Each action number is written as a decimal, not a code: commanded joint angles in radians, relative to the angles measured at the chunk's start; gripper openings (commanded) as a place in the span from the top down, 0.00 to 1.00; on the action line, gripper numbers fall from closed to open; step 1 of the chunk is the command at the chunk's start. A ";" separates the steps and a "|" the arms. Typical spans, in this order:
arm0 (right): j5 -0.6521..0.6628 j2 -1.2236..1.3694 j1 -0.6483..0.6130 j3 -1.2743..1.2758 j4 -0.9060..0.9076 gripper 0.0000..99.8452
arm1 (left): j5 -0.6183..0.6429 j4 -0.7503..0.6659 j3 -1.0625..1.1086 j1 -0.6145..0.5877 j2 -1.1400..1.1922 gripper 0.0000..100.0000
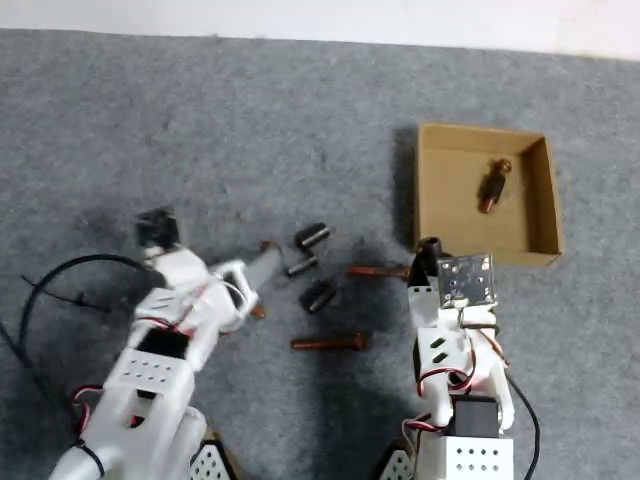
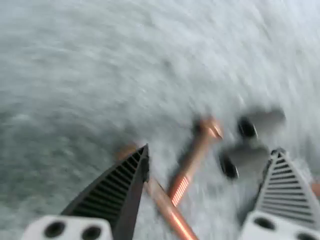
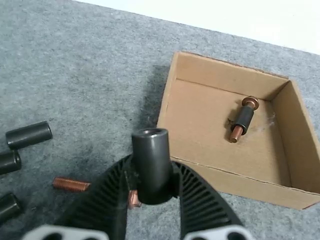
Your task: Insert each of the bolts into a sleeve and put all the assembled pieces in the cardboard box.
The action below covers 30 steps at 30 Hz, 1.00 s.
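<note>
Right tool (image 3: 150, 172) pinches a sleeve (image 3: 149, 150), long axis along the tool (open end toward the cardboard box (image 3: 235, 182)); left tool (image 2: 211, 149) spread.

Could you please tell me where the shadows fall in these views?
High view: soft shadow on the carpet left of the cardboard box. Right wrist view: shade along that box wall and under the gripped sleeve. Left wrist view: dark shadow along the left of a bolt and beside the sleeves.

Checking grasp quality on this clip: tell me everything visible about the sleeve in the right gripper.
The sleeve is a short dark grey tube, seemingly metal, smooth and dull, its open hollow end pointing away from the right gripper, which is shut on its other half, black ribbed fingers pressing both sides. It sits just outside the near wall of the cardboard box.
</note>
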 commanded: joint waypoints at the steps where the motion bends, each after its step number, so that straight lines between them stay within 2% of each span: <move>1: -0.002 -0.012 0.005 0.136 -0.001 0.99 | 0.064 0.112 -0.110 -0.044 -0.025 0.66; 5: -0.002 -0.012 0.005 0.136 -0.001 0.99 | 0.071 0.273 -0.183 -0.025 -0.015 0.66; 9: -0.002 -0.012 0.005 0.136 -0.001 0.99 | 0.072 0.272 -0.171 0.018 -0.015 0.66; 16: -0.002 -0.012 0.005 0.136 -0.001 0.99 | 0.081 0.278 -0.173 0.016 -0.015 0.66; 22: -0.002 -0.012 0.005 0.136 -0.004 0.99 | 0.155 0.279 -0.179 0.016 -0.015 0.66; 30: -0.002 -0.012 0.007 0.136 -0.010 0.99 | 0.158 0.281 -0.188 0.016 -0.013 0.66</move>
